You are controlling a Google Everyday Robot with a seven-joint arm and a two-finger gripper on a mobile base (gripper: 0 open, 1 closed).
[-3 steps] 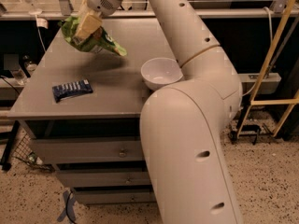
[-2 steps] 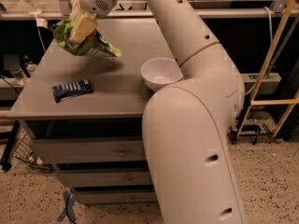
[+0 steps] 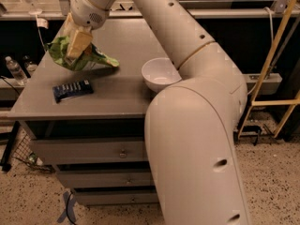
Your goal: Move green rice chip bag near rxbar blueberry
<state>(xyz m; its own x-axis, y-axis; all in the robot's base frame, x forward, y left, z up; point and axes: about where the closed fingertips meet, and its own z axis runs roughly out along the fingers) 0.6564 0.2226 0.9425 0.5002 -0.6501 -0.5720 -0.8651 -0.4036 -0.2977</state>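
Gripper [image 3: 77, 43] over desk [image 3: 122, 95] left side, jaws clamped on green rice chip bag [image 3: 96, 60]; rxbar blueberry [image 3: 71, 89] just in front; set-down, release left.

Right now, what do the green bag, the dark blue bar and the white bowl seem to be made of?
The green rice chip bag: likely thin plastic film; it crumples and creases where the gripper pinches it above the table. The rxbar blueberry: probably a plastic or foil wrapper, flat, with printed white lettering. The white bowl: smooth, evenly white, ceramic or hard plastic; I can't tell which.
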